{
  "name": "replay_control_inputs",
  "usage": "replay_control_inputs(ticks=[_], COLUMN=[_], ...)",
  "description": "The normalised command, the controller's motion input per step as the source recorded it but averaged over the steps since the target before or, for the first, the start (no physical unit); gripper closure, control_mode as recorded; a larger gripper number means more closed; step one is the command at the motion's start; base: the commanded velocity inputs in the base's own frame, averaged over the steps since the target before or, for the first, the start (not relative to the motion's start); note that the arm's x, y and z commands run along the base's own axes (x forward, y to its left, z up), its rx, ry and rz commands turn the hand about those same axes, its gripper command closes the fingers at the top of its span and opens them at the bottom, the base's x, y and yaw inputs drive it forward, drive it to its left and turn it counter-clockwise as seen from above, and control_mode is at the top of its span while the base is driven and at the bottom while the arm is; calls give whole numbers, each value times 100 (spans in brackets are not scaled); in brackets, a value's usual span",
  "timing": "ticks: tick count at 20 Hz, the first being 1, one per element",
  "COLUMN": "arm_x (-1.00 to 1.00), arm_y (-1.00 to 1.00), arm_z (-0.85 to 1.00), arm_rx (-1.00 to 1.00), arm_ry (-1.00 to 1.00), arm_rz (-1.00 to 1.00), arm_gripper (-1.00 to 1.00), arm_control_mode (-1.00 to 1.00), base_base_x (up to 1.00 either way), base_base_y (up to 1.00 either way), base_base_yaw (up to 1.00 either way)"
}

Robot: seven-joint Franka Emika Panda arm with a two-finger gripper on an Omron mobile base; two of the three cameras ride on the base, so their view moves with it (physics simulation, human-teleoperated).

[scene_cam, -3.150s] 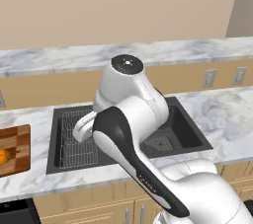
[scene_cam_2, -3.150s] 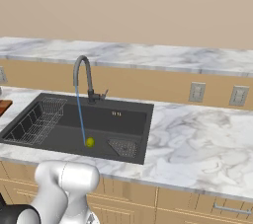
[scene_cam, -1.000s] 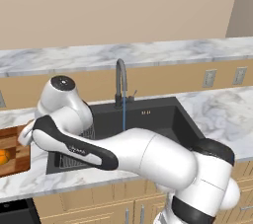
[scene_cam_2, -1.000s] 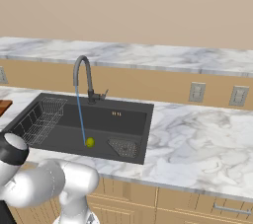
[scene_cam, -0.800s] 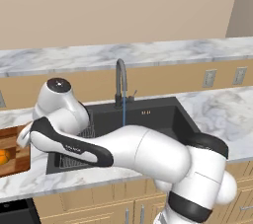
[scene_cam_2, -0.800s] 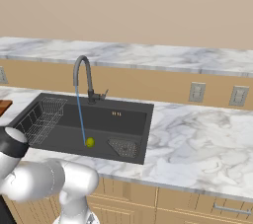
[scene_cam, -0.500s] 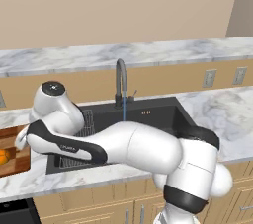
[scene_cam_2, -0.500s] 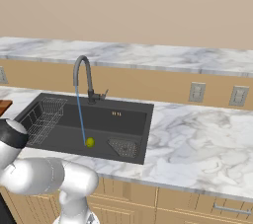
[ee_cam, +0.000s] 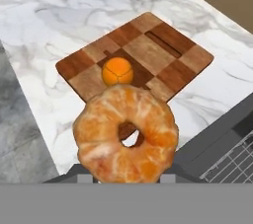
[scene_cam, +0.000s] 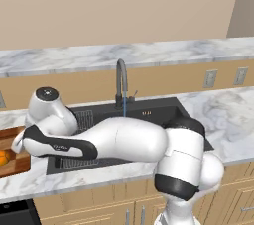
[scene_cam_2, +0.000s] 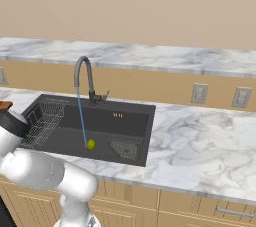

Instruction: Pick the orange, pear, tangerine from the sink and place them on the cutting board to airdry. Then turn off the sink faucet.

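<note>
Marble tabletop (ee_cam: 59, 16) spreads beneath the hand (ee_cam: 126, 177), whose fingers are closed on a peeled, segmented orange fruit (ee_cam: 126, 133), likely the tangerine, held close in front of the camera. Just beyond it lies the cutting board (ee_cam: 173, 45), carrying a smooth orange (ee_cam: 117, 71). Off to the hand's side, the pear (scene_cam_2: 91, 144) sits in the sink (scene_cam_2: 125, 121) under the running sink faucet (scene_cam_2: 82, 71).

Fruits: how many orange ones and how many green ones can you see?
Orange-coloured fruits: 2, the small round one on the cutting board and the big peeled one in the gripper.
Yellow-green fruits: 1, the pear in the sink.
Total: 3.
</note>
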Motion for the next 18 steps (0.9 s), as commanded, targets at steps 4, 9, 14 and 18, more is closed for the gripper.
replay_control_inputs(ticks=[4,9,14,18], arm_x=[20,21,21,23], arm_y=[22,17,18,20], arm_z=[-23,-25,-25,-23], arm_rx=[-1,-1,-1,-1], arm_ry=[0,0,0,0], arm_rz=[2,1,1,1], arm_gripper=[100,100,100,100], arm_control_mode=[-100,-100,-100,-100], base_base_x=[0,0,0,0], base_base_y=[0,0,0,0], base_base_yaw=[0,0,0,0])
